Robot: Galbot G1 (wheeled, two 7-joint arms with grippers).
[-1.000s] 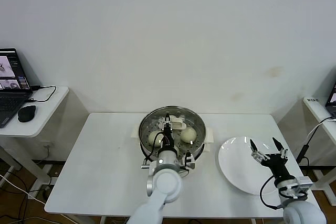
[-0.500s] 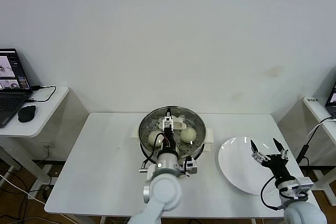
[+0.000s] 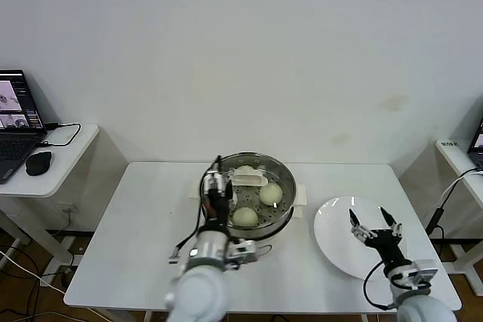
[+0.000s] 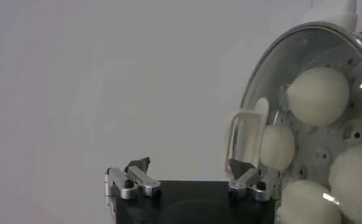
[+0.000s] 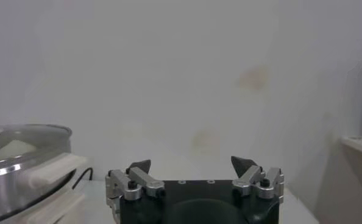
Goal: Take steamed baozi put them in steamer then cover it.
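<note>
The steamer [image 3: 219, 205] stands at the table's middle back, and the cover [image 3: 260, 207] rests on it with its cream handle [image 3: 247, 179] up. Through the glass I see three baozi [image 3: 245, 216] in the head view and several baozi [image 4: 318, 94] in the left wrist view. My left gripper [image 3: 217, 183] hangs open over the pot's left rim, clear of the handle [image 4: 245, 137], with nothing between its fingers [image 4: 138, 176]. My right gripper [image 3: 371, 225] is open and empty above the plate. The right wrist view has the steamer [image 5: 16, 173] off to one side of that gripper [image 5: 192, 163].
A flat white plate [image 3: 332, 224] lies at the table's right, under the right gripper. A side table at the left carries a laptop [image 3: 11, 122] and a mouse [image 3: 38, 162]. Another small table [image 3: 456, 156] stands at the far right.
My left gripper has opened, let go of the cover's handle and swung left to the pot's left rim. The right gripper has drawn back a little over the plate.
</note>
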